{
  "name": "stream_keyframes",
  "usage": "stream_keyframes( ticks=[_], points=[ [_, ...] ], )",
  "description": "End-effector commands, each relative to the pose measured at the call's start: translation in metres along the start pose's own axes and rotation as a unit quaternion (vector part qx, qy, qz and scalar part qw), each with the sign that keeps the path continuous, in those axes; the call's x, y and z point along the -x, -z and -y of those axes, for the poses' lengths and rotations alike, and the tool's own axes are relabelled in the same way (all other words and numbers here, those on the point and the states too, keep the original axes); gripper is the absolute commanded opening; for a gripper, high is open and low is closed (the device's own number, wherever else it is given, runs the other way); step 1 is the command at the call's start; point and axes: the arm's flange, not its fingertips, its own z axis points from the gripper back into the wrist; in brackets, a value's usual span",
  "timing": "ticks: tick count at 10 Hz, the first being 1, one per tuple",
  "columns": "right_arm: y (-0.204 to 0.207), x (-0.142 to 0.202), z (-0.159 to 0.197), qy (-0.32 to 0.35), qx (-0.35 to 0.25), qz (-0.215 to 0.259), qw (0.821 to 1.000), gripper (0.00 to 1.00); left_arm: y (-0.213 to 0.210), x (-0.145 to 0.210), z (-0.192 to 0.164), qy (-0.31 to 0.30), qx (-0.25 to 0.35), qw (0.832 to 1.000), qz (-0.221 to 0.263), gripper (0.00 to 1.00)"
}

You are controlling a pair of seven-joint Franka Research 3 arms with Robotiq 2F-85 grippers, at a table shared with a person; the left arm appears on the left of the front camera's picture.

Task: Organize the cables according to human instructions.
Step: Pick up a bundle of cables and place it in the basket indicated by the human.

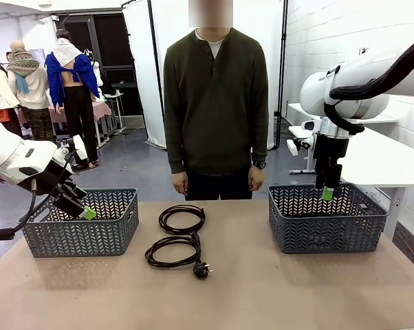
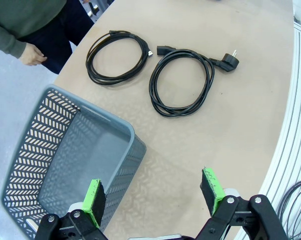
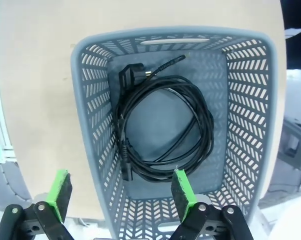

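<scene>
Two black coiled cables lie on the table's middle: the far cable (image 1: 181,218) (image 2: 118,56) and the near cable (image 1: 172,251) (image 2: 183,82), whose chunky plug (image 1: 202,269) points toward me. More cables lie coiled in the right grey basket (image 1: 327,227) (image 3: 175,34). My right gripper (image 1: 327,191) (image 3: 121,190) hangs open just above that basket, holding nothing. My left gripper (image 1: 82,208) (image 2: 153,192) is open over the near corner of the left grey basket (image 1: 83,234) (image 2: 65,165). The person (image 1: 216,103) stands at the far side, arms down.
The person's hand (image 2: 30,55) hangs near the table's far edge, close to the far cable. A white table (image 1: 386,161) stands behind the right basket. Bare tabletop (image 1: 262,289) stretches in front of the baskets.
</scene>
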Motion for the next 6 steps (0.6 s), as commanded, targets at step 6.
stream_keyframes(
  ticks=[6],
  points=[
    [0.0,0.0,0.0,0.0,0.0,0.0,1.0,1.0,0.0004,0.0042,0.0011,-0.004,0.004,1.0,0.003,1.0]
  ],
)
